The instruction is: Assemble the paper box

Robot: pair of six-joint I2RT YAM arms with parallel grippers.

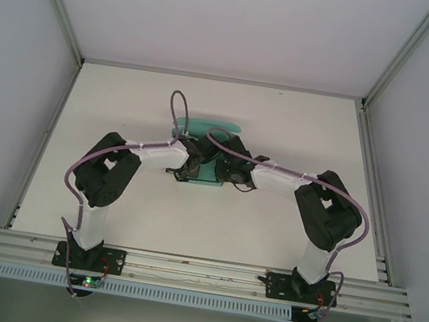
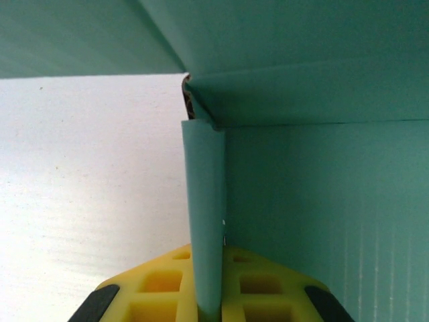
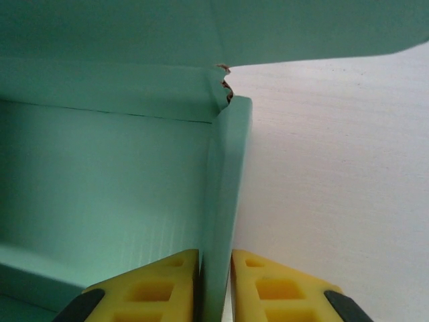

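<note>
Walls of the paper box point(image 2: 322, 221) are clamped, bottom centre, by left gripper point(image 2: 209, 295) and right gripper point(image 3: 216, 288), presumably for standing them upright.

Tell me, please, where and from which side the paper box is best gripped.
Probably best: grip the paper box by an upright side wall, from above, straddling its thin free top edge, which suits a pinch, as the left pincer and right pincer show.

White table point(image 1: 126, 98), grey walls point(image 1: 11, 55) (perhaps panels).
</note>
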